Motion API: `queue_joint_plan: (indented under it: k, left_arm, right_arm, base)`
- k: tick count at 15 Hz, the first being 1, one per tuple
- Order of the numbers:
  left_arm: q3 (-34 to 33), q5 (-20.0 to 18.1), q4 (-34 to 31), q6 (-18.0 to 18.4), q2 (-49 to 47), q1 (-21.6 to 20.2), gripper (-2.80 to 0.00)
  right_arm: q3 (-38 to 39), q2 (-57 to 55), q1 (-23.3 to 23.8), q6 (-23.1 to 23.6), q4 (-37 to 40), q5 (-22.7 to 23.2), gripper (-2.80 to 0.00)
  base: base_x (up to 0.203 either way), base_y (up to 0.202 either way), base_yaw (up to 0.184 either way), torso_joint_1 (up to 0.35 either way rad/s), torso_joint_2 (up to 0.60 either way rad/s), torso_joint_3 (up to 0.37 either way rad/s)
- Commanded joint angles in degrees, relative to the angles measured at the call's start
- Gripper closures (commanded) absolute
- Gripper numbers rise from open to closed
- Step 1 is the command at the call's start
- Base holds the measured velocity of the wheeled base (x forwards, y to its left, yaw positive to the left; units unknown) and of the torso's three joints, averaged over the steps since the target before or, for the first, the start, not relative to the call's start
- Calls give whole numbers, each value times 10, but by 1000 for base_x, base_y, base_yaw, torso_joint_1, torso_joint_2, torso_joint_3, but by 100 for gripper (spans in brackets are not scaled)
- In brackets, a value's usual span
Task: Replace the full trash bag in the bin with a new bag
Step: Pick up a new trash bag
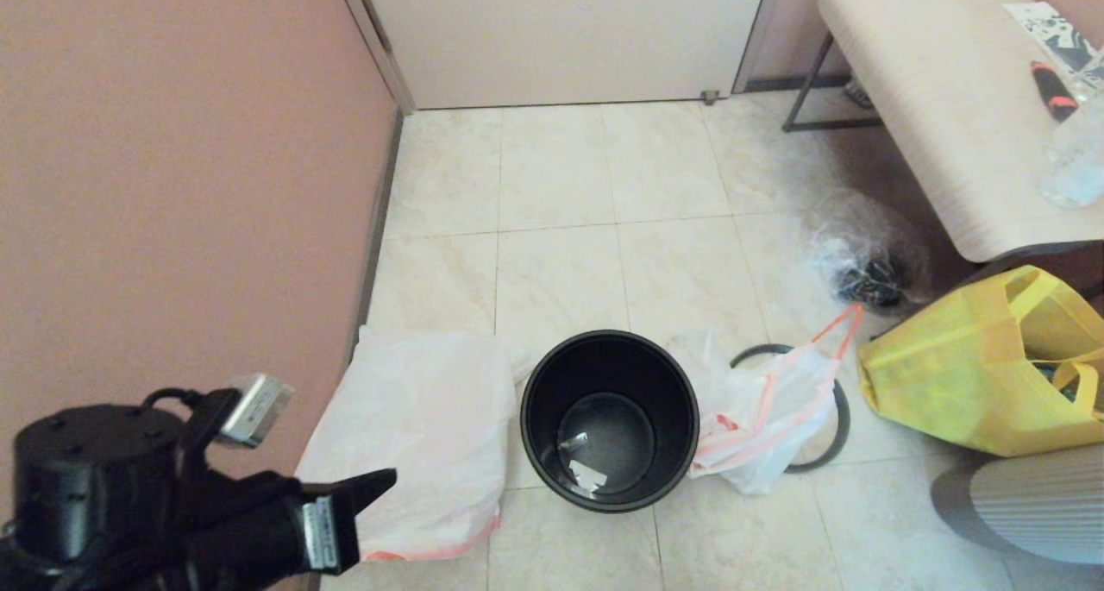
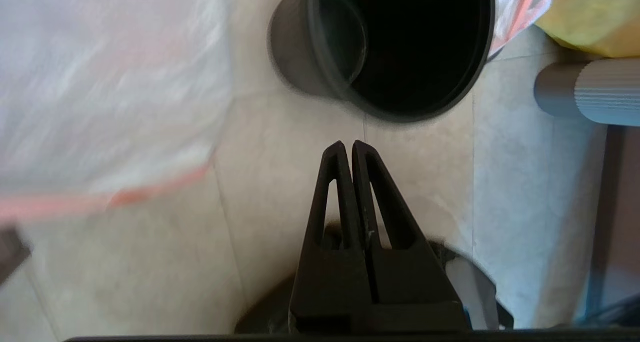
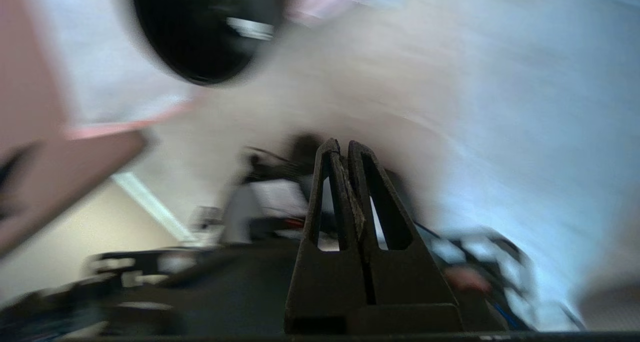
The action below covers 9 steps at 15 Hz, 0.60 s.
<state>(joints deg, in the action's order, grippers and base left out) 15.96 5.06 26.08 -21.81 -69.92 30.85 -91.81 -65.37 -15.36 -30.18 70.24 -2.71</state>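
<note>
Black left gripper (image 1: 379,480): low by the pink wall, nearest to me. Its 2 fingers (image 2: 334,192) are pressed tight together with nothing in them.
Right gripper (image 3: 341,147): shows only in its own wrist view. Its fingers are squeezed together too, and they hold nothing.
New bag (image 1: 418,436): flat and smooth on the tile floor (image 1: 561,194), touching the bin on its left side, with a pale orange band along its near edge.
Bin (image 1: 609,420): black and round, standing up in the middle, no bag inside.
Full trash bag (image 1: 763,414): lumpy and white, touching the bin's right side.
Grey ring (image 1: 838,418): flat on the floor, partly under the full trash bag.
Yellow tote (image 1: 975,375): farther right.
Clear bag (image 1: 862,259): behind it, with dark things inside.
</note>
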Motion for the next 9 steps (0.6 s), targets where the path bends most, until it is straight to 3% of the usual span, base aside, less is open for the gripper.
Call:
queue_joint_plan:
  k: [1,3,5,7,9]
  left_arm:
    - [-60,1,3,-7,104,0,0]
    - [-98,4,-12,-20,168,-1,0]
    - [-100,22,-81,-24,242,-2,0]
    - [-64,41,-195,-25,330,-3,0]
    - [15,50,-356,-24,388,-21,0]
  right_arm:
    - [57,108,9,-2,14,-22,0]
    - [102,196,39,-1,32,-39,0]
    - [122,274,87,-1,65,-47,0]
    - [138,353,133,12,97,-48,0]
    - [172,435,165,45,122,-48,0]
  base:
    - [0,0,0,0,0,0]
    - [0,0,0,0,0,0]
    - [0,0,0,0,0,0]
    - [0,0,0,0,0,0]
    - [0,0,0,0,0,0]
